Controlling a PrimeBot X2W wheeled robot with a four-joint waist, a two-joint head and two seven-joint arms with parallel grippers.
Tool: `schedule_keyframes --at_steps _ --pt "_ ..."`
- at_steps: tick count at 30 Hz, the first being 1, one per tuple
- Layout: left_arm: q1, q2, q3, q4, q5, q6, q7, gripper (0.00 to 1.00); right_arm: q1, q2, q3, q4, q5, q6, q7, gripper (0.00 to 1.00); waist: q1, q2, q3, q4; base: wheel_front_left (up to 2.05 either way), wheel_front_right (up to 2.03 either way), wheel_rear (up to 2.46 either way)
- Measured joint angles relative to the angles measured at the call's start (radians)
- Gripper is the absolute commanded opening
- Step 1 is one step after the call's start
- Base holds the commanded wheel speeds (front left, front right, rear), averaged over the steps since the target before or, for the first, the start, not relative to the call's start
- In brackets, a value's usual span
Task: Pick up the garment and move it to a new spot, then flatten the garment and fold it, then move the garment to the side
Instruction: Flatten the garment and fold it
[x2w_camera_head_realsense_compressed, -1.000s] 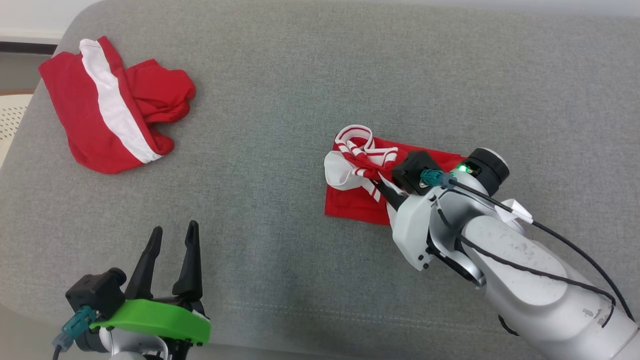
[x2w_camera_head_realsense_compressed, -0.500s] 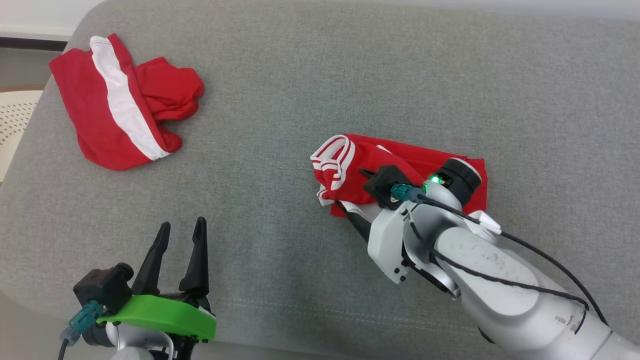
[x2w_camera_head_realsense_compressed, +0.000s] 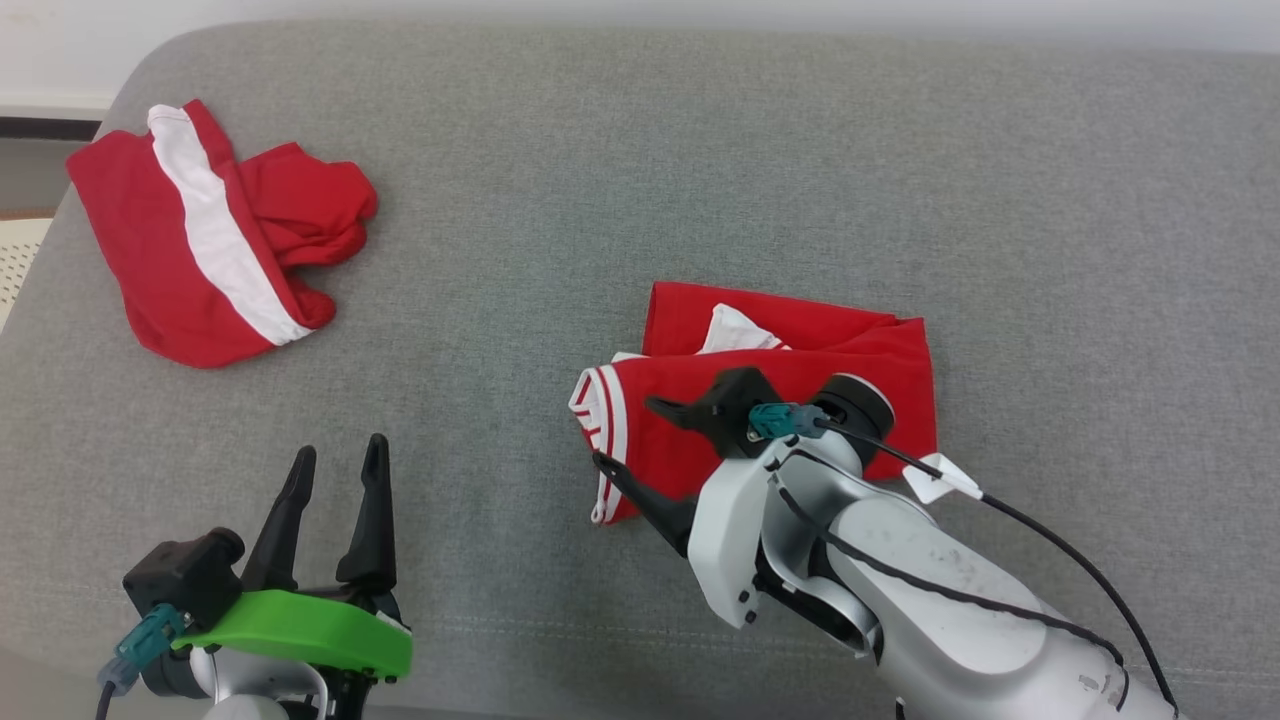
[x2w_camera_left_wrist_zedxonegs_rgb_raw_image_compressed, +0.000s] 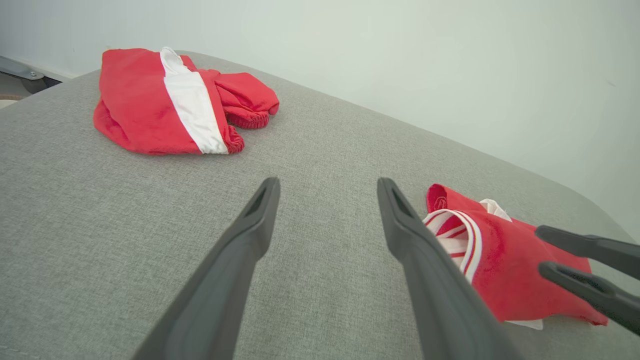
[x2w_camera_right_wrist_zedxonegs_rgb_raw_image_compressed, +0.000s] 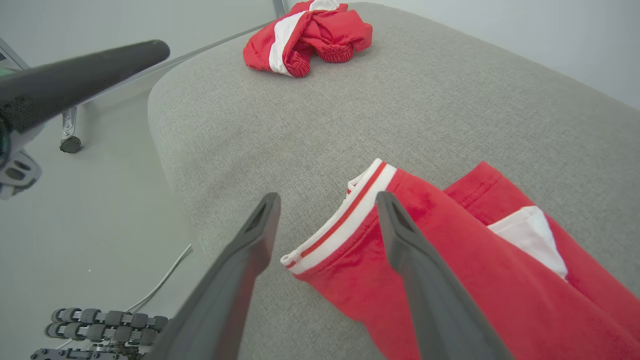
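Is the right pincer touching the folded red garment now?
Cannot tell. In the right wrist view, the open right pincer overlaps the folded red garment, but neither contact nor a gap is plain.

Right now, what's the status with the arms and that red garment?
Left gripper open, empty. Right gripper open at striped hem of folded garment, no grip. It lies on grey cushion. Second red garment far left, out of the way.

The garment (x2w_camera_head_realsense_compressed: 860, 345) lies right of centre on the cushion (x2w_camera_head_realsense_compressed: 600, 180); another garment (x2w_camera_head_realsense_compressed: 150, 260) lies far left.
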Motion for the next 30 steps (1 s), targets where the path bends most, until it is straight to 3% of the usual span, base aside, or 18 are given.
schedule_keyframes --at_steps 5,13,21,30 --pt "0.004 0.011 0.010 -0.005 0.000 0.003 -0.002 1.00 0.077 0.002 -0.069 -0.054 0.111 -0.002 0.001 1.00 0.0000 0.0000 -0.008 -0.027 0.00 0.00 0.00" --pt "0.008 0.017 0.014 -0.023 0.000 0.011 -0.004 1.00 0.161 -0.011 -0.223 -0.122 0.246 -0.050 -0.011 1.00 -0.0001 0.0000 -0.006 -0.066 0.00 0.00 0.00" --pt "0.008 0.021 0.004 -0.028 -0.002 0.007 0.007 1.00 0.206 -0.083 -0.303 -0.171 0.276 -0.081 -0.020 1.00 0.0000 0.0000 0.002 -0.112 0.00 0.00 0.00" --pt "0.007 0.019 -0.002 -0.043 -0.067 -0.022 0.054 1.00 0.266 -0.113 -0.391 -0.188 0.315 -0.094 -0.072 1.00 0.0000 0.0000 0.006 -0.168 0.00 0.00 0.00"
